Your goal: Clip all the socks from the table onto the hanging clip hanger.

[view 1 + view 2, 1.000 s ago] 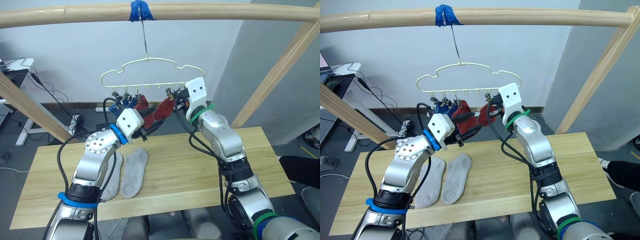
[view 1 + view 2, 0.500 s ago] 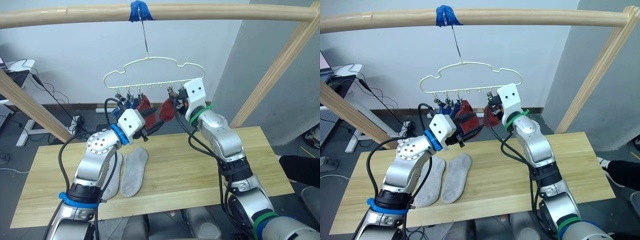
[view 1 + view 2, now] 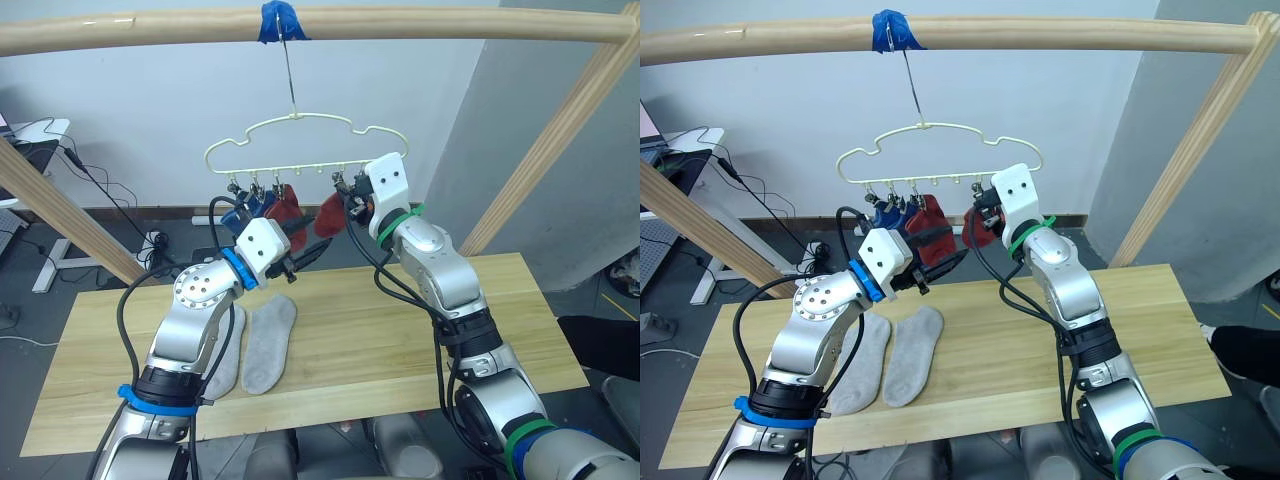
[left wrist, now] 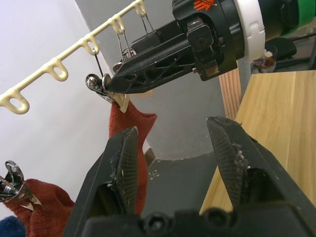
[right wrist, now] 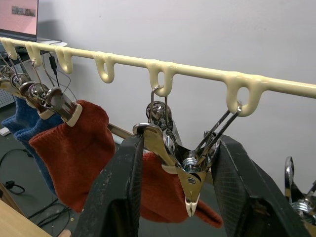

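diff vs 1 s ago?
The second rust red sock, earlier stretched down to the left hand, now hangs free from its clip; the left hand is open. The right hand stays at that clip. The two grey socks lie unmoved on the table.

Both arms are raised, left gripper (image 3: 300,252) fingers (image 4: 123,163) spread (empty), right gripper (image 3: 347,196) fingers apart
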Motion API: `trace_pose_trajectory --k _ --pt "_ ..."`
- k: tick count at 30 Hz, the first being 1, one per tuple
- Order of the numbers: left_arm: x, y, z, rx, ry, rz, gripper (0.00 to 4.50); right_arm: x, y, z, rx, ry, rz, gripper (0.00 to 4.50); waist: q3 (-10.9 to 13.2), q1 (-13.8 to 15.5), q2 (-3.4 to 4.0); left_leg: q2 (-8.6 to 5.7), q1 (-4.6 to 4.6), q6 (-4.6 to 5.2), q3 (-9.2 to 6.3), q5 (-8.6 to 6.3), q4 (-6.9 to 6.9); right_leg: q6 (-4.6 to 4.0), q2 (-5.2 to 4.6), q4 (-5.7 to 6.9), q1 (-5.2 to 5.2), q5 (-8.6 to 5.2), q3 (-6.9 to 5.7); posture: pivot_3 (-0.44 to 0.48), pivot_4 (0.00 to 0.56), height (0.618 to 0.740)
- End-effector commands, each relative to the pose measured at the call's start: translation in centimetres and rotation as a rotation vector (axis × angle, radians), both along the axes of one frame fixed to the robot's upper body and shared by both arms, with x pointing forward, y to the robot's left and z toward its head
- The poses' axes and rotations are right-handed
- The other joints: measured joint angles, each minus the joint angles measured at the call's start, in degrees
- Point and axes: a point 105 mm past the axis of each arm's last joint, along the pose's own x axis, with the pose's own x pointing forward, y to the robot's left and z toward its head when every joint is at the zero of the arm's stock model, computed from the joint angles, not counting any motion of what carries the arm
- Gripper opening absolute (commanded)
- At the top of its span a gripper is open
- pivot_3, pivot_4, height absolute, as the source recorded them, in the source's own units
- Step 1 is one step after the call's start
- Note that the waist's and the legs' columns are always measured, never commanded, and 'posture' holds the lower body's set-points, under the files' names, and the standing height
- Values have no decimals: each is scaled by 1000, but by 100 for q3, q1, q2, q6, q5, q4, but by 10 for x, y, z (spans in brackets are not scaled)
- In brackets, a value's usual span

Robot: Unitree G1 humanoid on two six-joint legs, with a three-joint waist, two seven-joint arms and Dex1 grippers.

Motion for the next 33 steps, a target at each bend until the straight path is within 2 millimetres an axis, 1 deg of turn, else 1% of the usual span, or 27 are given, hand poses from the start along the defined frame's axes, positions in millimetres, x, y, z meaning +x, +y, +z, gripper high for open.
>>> trace_pose_trajectory --k 1,16,19,22,23,33 --pt "-2 -3 9 -3 -44 -8 2470 -3 4 21 16 -78 19 1986 0 0 0 0 0 0 0 0 0 0 0 0 0 0 0 -160 154 730" --pt "-4 -4 8 -3 -42 -12 2470 -2 4 24 29 -90 13 1986 0 0 0 0 0 0 0 0 0 0 0 0 0 0 0 -160 154 730" --pt "-4 -4 8 -2 -41 -13 2470 -2 3 25 46 -88 11 1446 0 0 0 0 0 0 0 0 0 0 0 0 0 0 0 -160 155 730" --pt "-5 -5 7 0 -39 -14 2470 -1 3 26 58 -85 11 427 0 0 0 0 0 0 0 0 -1 0 0 -1 0 0 0 -159 155 730" --pt "-5 -5 6 1 -39 -14 2470 -1 3 26 61 -84 11 227 0 -1 0 0 -1 0 0 0 -1 0 0 -1 0 0 0 -159 154 730" --pt "-7 -1 0 10 -24 2 2470 -1 3 27 77 -76 17 197 0 -3 0 0 -1 0 0 0 -3 0 0 -2 -2 0 0 -155 156 730"
